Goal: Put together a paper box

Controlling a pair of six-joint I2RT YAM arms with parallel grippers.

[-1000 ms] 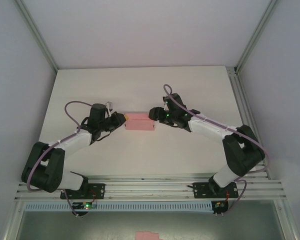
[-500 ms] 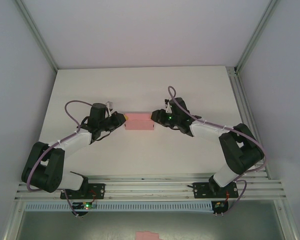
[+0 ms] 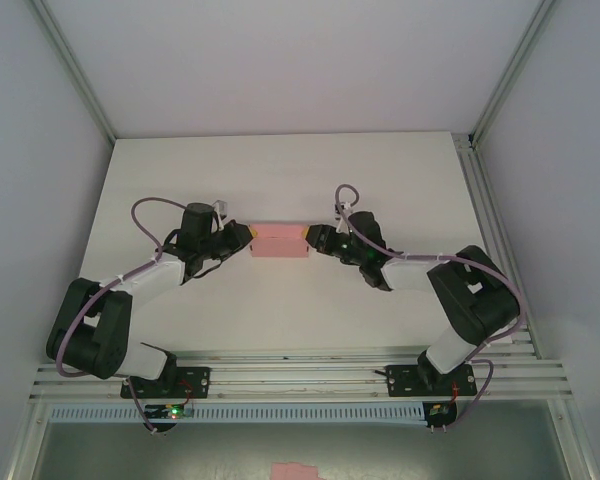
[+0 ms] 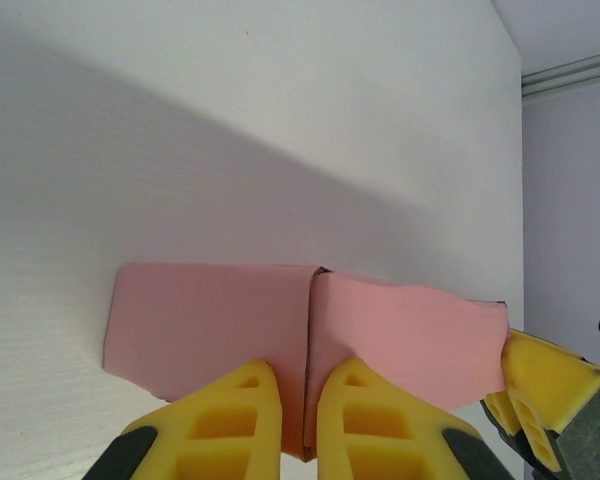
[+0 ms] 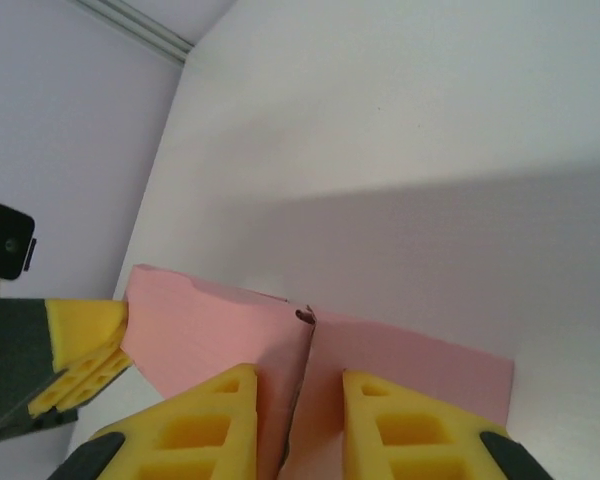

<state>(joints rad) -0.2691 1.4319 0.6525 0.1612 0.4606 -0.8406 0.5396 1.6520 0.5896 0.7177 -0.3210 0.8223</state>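
Observation:
The pink paper box (image 3: 280, 241) lies mid-table as a small folded rectangle between both arms. My left gripper (image 3: 248, 238) is at its left end. In the left wrist view the yellow fingers (image 4: 230, 420) stand close together, pinching a folded seam of the paper box (image 4: 210, 320), so the left gripper (image 4: 302, 410) is shut on it. My right gripper (image 3: 313, 240) is at the right end. In the right wrist view its fingers (image 5: 390, 425) press both sides of the end ridge of the paper box (image 5: 220, 330), and the right gripper (image 5: 298, 425) is shut on it.
A small pink scrap (image 3: 295, 470) lies below the front rail (image 3: 300, 380), off the table. White table (image 3: 280, 170) stretches beyond the box. Metal frame posts (image 3: 75, 70) and walls close in both sides.
The right gripper has stayed at the box's right end and its jaws have closed on it. The left gripper has kept its grip and place.

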